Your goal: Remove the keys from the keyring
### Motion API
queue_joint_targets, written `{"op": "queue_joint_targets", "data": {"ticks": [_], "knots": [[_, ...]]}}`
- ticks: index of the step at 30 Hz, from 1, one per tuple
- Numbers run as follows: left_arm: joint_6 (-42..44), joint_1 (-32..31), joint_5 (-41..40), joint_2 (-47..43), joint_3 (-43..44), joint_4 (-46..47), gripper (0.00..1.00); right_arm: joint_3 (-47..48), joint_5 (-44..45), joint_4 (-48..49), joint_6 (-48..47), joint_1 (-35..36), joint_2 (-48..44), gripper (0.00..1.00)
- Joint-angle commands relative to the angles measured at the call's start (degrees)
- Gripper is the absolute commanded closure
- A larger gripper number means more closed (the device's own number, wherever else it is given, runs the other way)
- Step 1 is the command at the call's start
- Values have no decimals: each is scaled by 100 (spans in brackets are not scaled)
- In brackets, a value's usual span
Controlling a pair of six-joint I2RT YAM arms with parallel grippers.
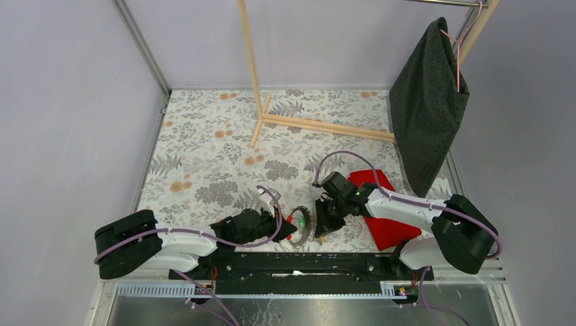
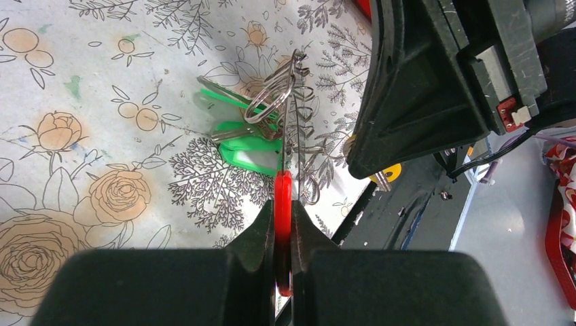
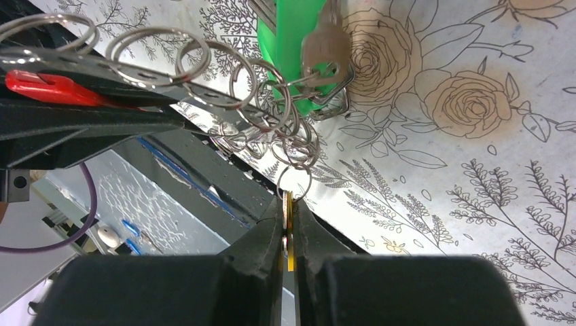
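The keyring [image 1: 301,228] stands on edge just above the table's near edge, between the two grippers. My left gripper [image 2: 283,212] is shut on the red stretch of the ring's rim [image 2: 283,193]. Green keys [image 2: 246,141] and several small split rings [image 2: 270,97] hang from the keyring [image 2: 292,115] over the floral cloth. My right gripper [image 3: 288,214] is shut on a yellow key [image 3: 289,204], which hangs by a small split ring [image 3: 295,183] from the keyring [image 3: 204,102]. A green key [image 3: 296,41] hangs further along. In the top view the left gripper [image 1: 291,227] and right gripper [image 1: 325,224] face each other.
A red cloth [image 1: 386,221] lies under the right arm. A wooden rack [image 1: 306,123] stands at the back, with a dark garment [image 1: 426,102] on a hanger at the right. The black base rail [image 1: 299,261] runs just below the grippers.
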Motion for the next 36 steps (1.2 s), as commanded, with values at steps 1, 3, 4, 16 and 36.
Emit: {"op": "queue_joint_targets", "data": {"ticks": [1, 3, 4, 16, 36], "knots": [[265, -2, -452, 213, -132, -856, 100, 235, -41, -232, -82, -44, -201, 100], [221, -5, -497, 222, -106, -927, 100, 305, -4, -327, -108, -44, -208, 100], [186, 5, -515, 237, -90, -974, 100, 344, -6, -348, -119, -46, -210, 100], [-300, 129, -472, 245, 146, -1431, 73, 522, -497, -418, -352, -3, -26, 100], [-3511, 1469, 1902, -1176, -387, -421, 54, 1006, 553, -618, -739, 376, 84, 100]]}}
